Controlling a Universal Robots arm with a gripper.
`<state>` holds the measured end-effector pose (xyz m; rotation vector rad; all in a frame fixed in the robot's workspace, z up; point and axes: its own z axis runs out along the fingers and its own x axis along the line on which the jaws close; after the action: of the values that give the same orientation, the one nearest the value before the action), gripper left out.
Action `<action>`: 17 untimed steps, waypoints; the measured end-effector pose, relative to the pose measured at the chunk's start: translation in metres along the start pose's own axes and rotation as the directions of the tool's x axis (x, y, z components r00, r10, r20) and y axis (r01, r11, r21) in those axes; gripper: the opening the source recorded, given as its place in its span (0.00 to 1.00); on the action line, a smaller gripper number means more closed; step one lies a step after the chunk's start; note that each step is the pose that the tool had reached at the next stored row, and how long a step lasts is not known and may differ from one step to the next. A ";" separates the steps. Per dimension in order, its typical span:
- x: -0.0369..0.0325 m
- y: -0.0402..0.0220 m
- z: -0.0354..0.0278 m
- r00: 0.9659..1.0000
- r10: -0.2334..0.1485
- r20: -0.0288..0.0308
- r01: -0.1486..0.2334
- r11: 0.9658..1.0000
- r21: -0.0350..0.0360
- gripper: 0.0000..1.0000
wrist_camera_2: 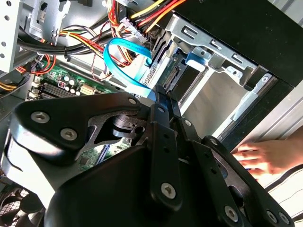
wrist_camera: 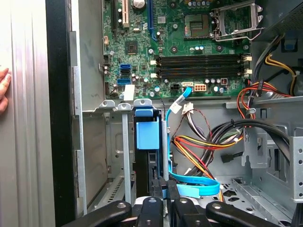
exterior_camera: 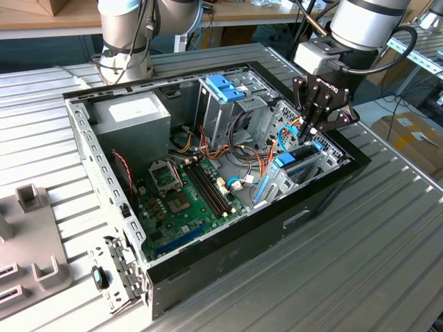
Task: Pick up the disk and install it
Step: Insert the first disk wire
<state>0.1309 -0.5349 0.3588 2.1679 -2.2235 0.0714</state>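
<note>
Disk (wrist_camera: pixel 144 131) stands on edge in the bay (wrist_camera: pixel 125 156), so my gripper (wrist_camera: pixel 165 188), fingers pinched shut, lines up over its end.

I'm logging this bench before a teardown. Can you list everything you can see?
table: one, silver slatted metal, under everything
computer case: one, black, open, mid-table
motherboard: one, green, on the case floor
power supply: one, grey with a white label, in the case towards the exterior view's left
bracket: one, blue, atop the drive cage
disk: one, light-blue rail, standing in the drive bay
flat cable: one, blue, beside the disk
wires: a bundle, red, yellow and black, inside the case
fixture: one, grey, exterior view's left
cardboard box: one, brown, exterior view's right
hand: one, beside the case's outer wall
arm: two, silver-grey, one above the case, one behind it
claw: one, black, shut, at the disk's bay
</note>
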 end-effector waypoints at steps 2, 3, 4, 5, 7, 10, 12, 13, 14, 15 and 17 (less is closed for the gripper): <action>0.0000 0.0001 0.0001 1.000 0.000 0.000 0.000 1.000 0.001 0.16; 0.0001 0.0004 0.0002 1.000 -0.001 0.000 0.001 1.000 0.002 0.16; 0.0002 0.0005 0.0004 1.000 -0.003 0.000 0.003 1.000 0.004 0.16; 0.0003 0.0007 0.0006 1.000 -0.005 0.000 0.005 1.000 0.007 0.16; 0.0008 0.0015 0.0013 1.000 -0.010 0.000 0.010 1.000 0.014 0.16; 0.0017 0.0034 0.0022 1.000 -0.015 0.000 0.015 1.000 0.025 0.16; 0.0022 0.0046 0.0028 1.000 -0.020 0.001 0.020 0.999 0.033 0.16; 0.0023 0.0050 0.0031 1.000 -0.022 0.001 0.022 0.999 0.037 0.16; 0.0025 0.0059 0.0035 1.000 -0.026 0.001 0.026 0.999 0.044 0.16; 0.0026 0.0064 0.0035 1.000 -0.028 0.001 0.028 0.999 0.047 0.16; 0.0028 0.0085 0.0034 1.000 -0.031 0.001 0.031 0.998 0.053 0.16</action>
<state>0.1224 -0.5377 0.3555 2.2297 -2.2129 0.1294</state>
